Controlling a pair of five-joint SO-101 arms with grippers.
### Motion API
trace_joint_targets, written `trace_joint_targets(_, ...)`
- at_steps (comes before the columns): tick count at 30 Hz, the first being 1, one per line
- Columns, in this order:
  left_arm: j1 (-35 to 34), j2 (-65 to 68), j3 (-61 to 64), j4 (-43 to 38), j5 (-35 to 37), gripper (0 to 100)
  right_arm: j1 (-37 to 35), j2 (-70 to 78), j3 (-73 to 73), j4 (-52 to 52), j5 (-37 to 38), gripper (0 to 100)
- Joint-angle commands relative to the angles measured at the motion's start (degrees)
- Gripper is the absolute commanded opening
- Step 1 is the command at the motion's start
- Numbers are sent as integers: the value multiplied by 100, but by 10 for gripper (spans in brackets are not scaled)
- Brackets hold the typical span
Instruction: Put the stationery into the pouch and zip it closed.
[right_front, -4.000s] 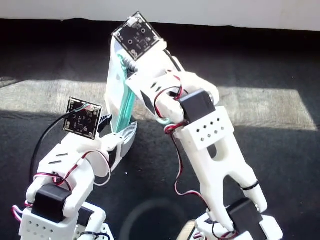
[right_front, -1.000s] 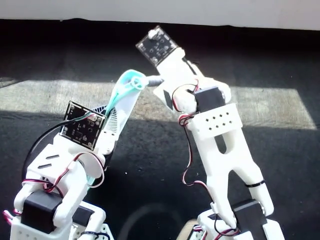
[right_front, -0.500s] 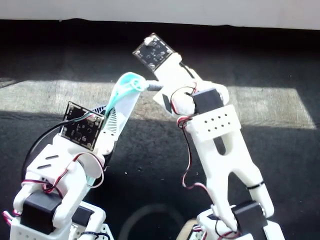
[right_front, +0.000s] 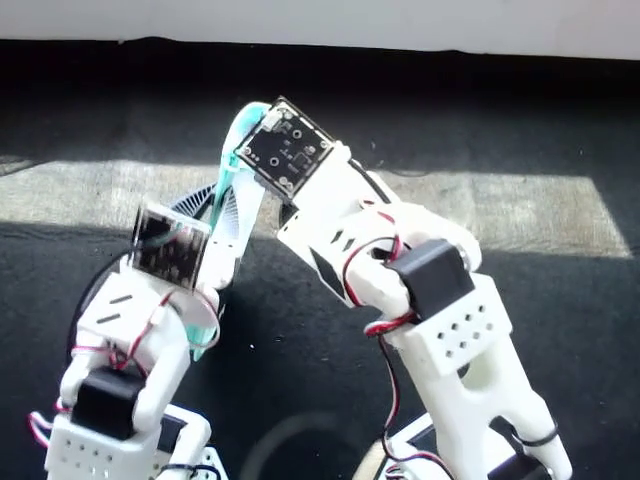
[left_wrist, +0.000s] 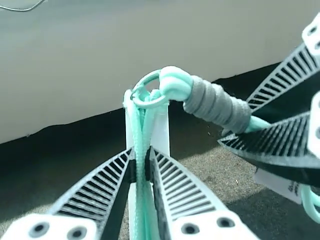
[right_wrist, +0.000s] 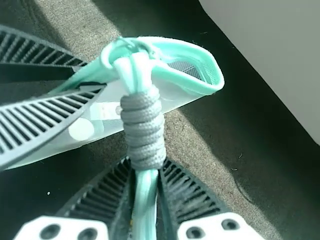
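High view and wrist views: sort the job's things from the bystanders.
Job: pouch; zip pull, a teal cord with grey wrap; left gripper, shut on the pouch's edge; right gripper, shut on the zip pull.
Just there: dark table; pale wall behind.

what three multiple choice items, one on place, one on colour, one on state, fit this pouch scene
1. Where is the pouch?
A. lying flat on the table
B. in the left gripper
C. inside a box

2. What colour is the cord wound round the zip pull?
A. grey
B. red
C. yellow

3. The right gripper is
A. open, touching nothing
B. shut on the zip pull
C. shut on a pen

Key: B, the left wrist view shows its fingers clamped on the pouch's edge; A, the winding is grey over mint; B, the right wrist view shows the pull pinched between its fingers.
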Motion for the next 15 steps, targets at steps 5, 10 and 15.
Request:
trace_joint_targets(5, -22, 4, 462, -62, 79, 10, -66, -119, -110, 365, -62, 6)
trace_joint_targets(10, -22, 4, 224, 448, 79, 10, -127, -277, 136, 664, -62, 9)
trace_joint_targets(15, -22, 4, 66, 958, 53, 10, -532, -532, 382, 769, -70, 29)
